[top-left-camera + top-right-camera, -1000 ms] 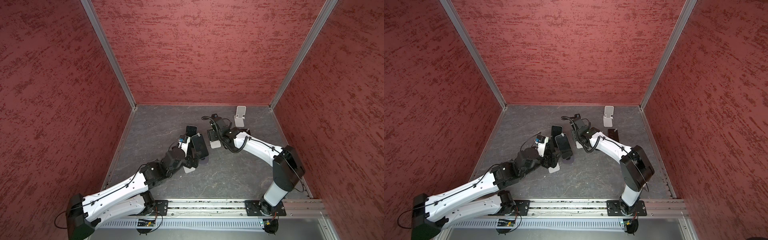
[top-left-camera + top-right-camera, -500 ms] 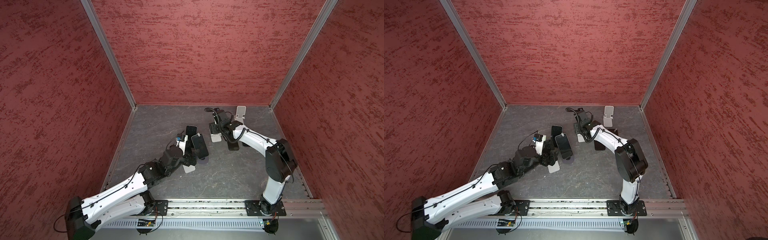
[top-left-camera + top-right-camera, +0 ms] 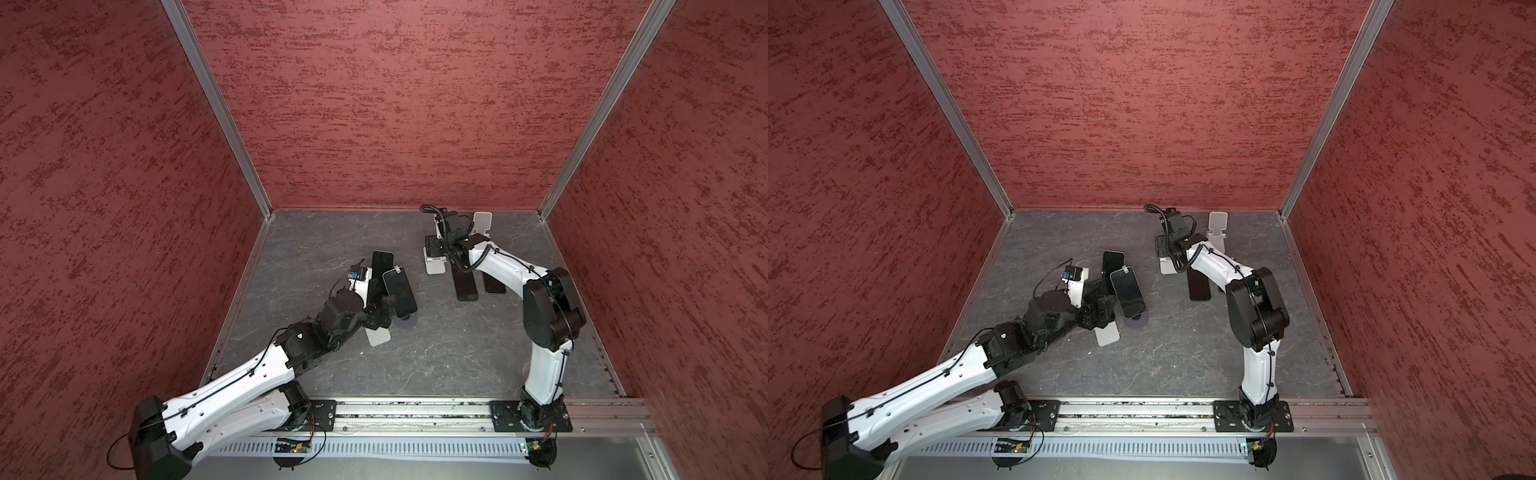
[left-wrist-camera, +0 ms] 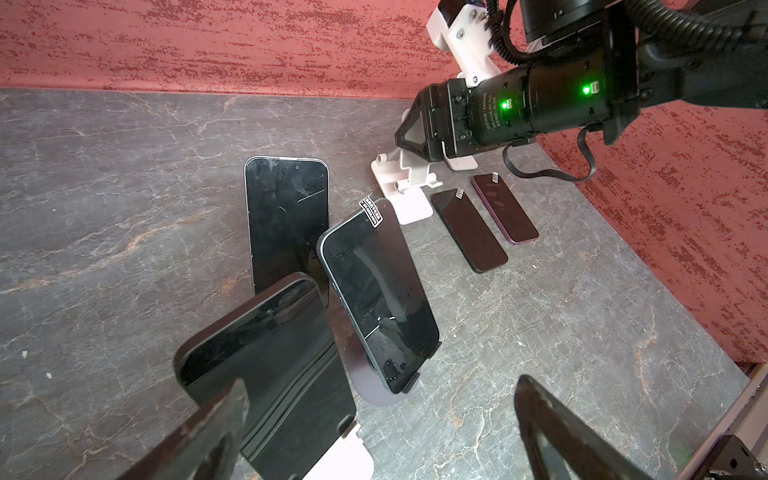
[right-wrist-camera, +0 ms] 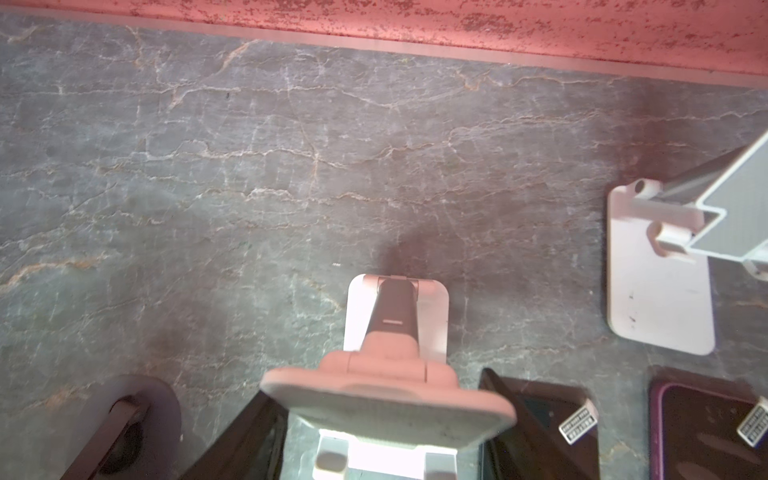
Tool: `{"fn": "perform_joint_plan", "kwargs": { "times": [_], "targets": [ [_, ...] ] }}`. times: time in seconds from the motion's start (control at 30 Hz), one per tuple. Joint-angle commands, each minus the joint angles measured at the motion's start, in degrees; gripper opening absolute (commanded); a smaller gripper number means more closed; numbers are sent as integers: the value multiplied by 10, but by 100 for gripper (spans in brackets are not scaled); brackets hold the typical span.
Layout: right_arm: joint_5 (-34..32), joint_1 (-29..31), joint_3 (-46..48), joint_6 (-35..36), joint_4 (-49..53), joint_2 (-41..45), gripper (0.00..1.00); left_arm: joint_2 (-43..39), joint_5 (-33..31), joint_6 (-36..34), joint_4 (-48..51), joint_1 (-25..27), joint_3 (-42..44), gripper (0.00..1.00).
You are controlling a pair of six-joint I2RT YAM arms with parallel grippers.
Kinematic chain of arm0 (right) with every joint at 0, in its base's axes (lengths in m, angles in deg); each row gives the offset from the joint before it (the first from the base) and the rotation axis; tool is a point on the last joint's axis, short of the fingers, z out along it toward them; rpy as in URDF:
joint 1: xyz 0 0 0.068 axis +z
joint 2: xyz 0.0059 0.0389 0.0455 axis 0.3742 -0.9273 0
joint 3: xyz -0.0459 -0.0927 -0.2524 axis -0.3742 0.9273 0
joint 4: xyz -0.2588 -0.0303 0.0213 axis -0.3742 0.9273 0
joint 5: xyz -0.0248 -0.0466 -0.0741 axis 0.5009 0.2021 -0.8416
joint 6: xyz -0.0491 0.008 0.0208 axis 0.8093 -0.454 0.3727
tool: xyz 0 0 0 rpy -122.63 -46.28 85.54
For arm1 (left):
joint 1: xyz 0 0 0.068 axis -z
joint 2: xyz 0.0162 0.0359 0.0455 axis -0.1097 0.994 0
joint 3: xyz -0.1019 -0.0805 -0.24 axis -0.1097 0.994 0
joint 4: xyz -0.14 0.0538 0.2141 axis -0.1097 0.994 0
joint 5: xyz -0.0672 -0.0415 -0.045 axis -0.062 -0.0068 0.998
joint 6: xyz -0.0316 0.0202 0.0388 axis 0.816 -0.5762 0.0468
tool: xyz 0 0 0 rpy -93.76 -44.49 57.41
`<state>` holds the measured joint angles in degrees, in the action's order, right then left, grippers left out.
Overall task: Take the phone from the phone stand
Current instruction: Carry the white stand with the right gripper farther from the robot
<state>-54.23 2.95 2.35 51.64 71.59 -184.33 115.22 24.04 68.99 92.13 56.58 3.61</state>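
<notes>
On the left half of the grey table [image 3: 316, 249], the left gripper [image 4: 380, 386] had its jaws spread fully and held nothing. The black phone [image 4: 270, 361] rested on its white phone stand [image 4: 336, 461], leaning back, directly in front of this gripper. In the left wrist view one finger [image 4: 208, 432] overlapped the phone's side, while the other finger [image 4: 552, 436] was well apart from it, so the phone sat off centre in the gap. Its long axis ran away from the gripper, rising along the slope of the stand.

Just beside it, a second phone [image 4: 378, 299] leaned on a round dark stand [image 4: 361, 390], partly inside the same gap. The right gripper [image 3: 433, 248] was well apart at the back and appeared clamped on the plate of an empty white stand [image 5: 390, 399], so I judge the left arm the nearer one. The coming move probably needs a sideways shift to centre the jaws across the phone's narrow width without catching its neighbour.
</notes>
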Motion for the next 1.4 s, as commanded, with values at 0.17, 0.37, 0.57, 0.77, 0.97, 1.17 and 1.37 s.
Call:
{"fn": "perform_joint_plan", "kwargs": {
  "times": [0.17,0.37,0.57,0.77,0.97,1.17,1.37],
  "targets": [
    [10,-24,-53,16,-39,-26,65,-2,6,11,12,-6,-17,99],
    [5,-34,-75,26,-40,-43,65,1,10,14,7,-7,-19,99],
    [0,-44,-80,27,-51,-56,65,19,13,12,18,-7,-35,100],
    [-3,-53,-94,29,-55,-78,65,35,20,9,16,-8,-46,99],
    [-2,-61,-102,28,-59,-94,65,44,22,4,13,-9,-53,99],
    [3,-66,-106,25,-58,-106,66,53,28,5,11,-12,-56,100],
    [9,-66,-105,24,-57,-115,70,58,31,7,9,-12,-57,99]
  ]
}}
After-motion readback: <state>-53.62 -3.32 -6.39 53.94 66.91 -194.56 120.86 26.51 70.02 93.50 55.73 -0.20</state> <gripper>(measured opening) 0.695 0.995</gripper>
